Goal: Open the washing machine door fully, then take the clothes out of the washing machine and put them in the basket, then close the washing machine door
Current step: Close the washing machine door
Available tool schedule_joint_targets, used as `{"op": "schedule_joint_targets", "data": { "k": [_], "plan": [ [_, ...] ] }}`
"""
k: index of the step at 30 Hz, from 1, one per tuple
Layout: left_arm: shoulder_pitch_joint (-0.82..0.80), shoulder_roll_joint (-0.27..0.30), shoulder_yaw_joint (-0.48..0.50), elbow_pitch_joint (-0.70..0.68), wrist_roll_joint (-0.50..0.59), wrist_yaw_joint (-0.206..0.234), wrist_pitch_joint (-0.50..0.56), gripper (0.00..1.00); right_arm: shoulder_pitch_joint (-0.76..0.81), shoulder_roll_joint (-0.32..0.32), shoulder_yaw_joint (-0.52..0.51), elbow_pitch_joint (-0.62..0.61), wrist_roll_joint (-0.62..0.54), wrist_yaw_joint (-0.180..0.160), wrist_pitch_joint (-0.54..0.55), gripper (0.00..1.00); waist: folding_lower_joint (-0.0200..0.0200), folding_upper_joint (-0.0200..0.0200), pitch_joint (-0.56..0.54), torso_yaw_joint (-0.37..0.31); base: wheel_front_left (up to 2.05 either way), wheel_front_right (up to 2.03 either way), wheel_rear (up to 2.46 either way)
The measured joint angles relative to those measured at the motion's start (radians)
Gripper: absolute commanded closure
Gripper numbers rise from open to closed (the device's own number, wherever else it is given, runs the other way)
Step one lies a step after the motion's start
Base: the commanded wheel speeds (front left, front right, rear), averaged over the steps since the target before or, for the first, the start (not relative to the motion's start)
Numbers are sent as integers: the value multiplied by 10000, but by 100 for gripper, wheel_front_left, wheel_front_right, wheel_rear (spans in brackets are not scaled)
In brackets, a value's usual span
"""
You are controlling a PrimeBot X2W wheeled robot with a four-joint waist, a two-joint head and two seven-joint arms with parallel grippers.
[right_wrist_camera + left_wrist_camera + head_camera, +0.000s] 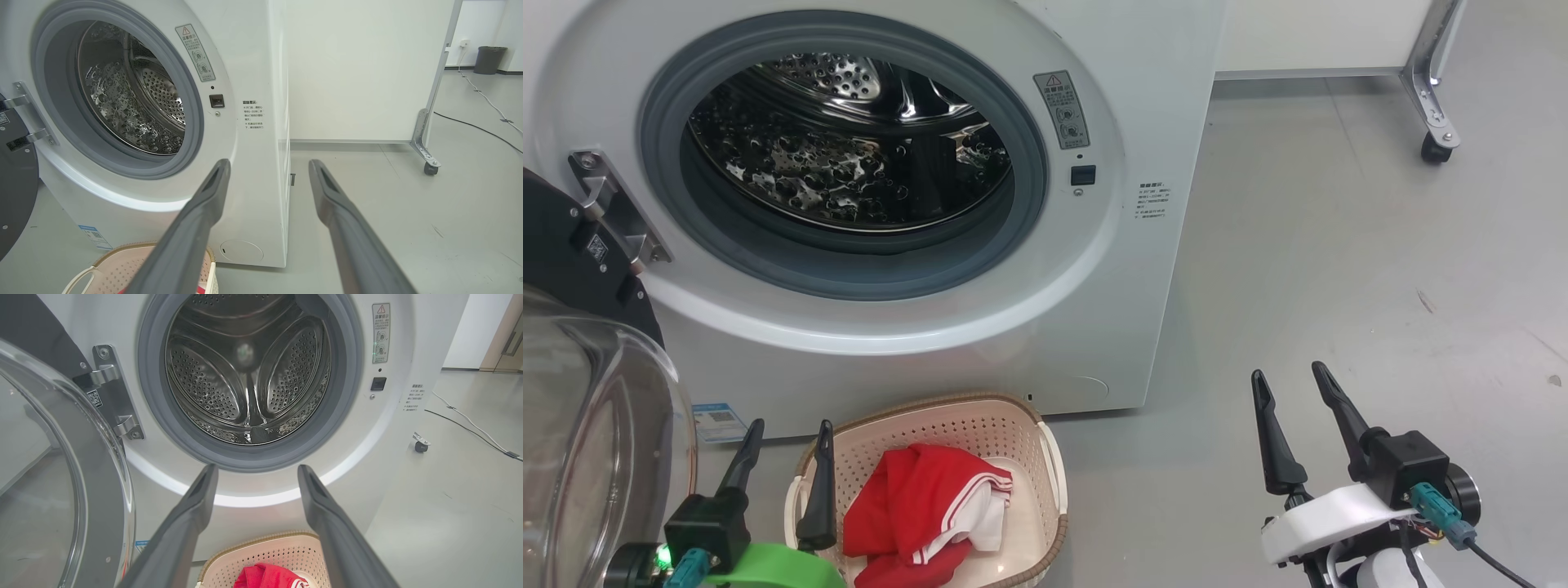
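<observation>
1. Washing machine door: stands fully open at left, clearing my reach; drum apparently empty.
2. Left gripper: fingers spread wide, empty, over the basket holding the clothes.
3. Right gripper: wide, empty, clear of the work.

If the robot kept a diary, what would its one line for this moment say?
door: wide open | drum: no clothes seen | red clothes: in basket | jaws: both pairs open, empty | next: close door
</observation>
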State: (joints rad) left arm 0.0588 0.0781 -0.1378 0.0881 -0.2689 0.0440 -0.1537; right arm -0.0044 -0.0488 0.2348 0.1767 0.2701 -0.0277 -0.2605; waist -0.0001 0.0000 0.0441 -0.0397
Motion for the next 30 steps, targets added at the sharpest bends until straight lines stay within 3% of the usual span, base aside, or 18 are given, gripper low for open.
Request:
{"op": "schedule_joint_targets", "data": {
  "k": [16, 30],
  "plan": [
    [532, 90, -54, -978, 88, 128, 537, 0, 99, 6, -2, -69, 0, 4, 0, 0, 0, 0, -18, -68, -8, 8, 0],
    [753, 109, -75, -1615, 130, 222, 897, 0, 103, 17, -38, -90, 0, 77, 0, 0, 0, 0, -36, -69, -61, 61, 0]
  ]
}}
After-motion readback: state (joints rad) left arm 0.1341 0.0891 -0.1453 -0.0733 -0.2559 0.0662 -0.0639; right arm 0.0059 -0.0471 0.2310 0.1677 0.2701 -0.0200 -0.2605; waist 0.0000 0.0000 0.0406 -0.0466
